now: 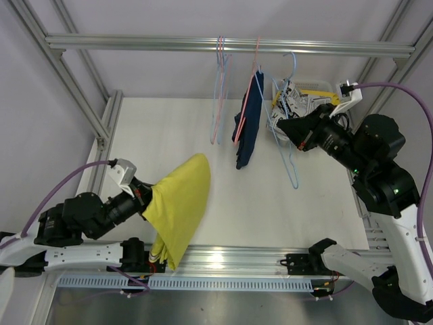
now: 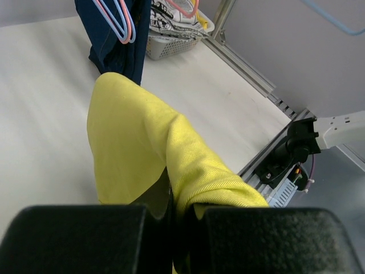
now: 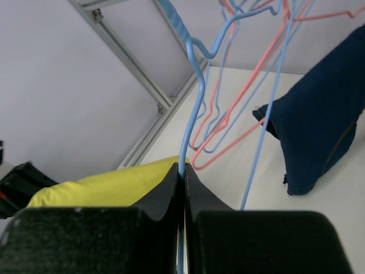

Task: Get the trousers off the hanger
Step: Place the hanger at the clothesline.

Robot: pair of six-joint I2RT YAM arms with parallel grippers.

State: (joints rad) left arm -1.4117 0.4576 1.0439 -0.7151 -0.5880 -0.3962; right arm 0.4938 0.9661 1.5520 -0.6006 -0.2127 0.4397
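Now left gripper (image 2: 179,214) clamps yellow trousers (image 2: 131,142); right gripper (image 3: 183,174) pinches blue hanger (image 3: 193,123).

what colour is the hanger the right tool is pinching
Light blue hanger, clearest in the right wrist view.

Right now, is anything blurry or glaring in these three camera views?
Top external: sharp and evenly lit, with a bright glare patch on the near aluminium rail. Left wrist: the left gripper's fingers are out of focus, the yellow trousers crisp. Right wrist: the right gripper's fingers look soft, the blue hanger sharp.
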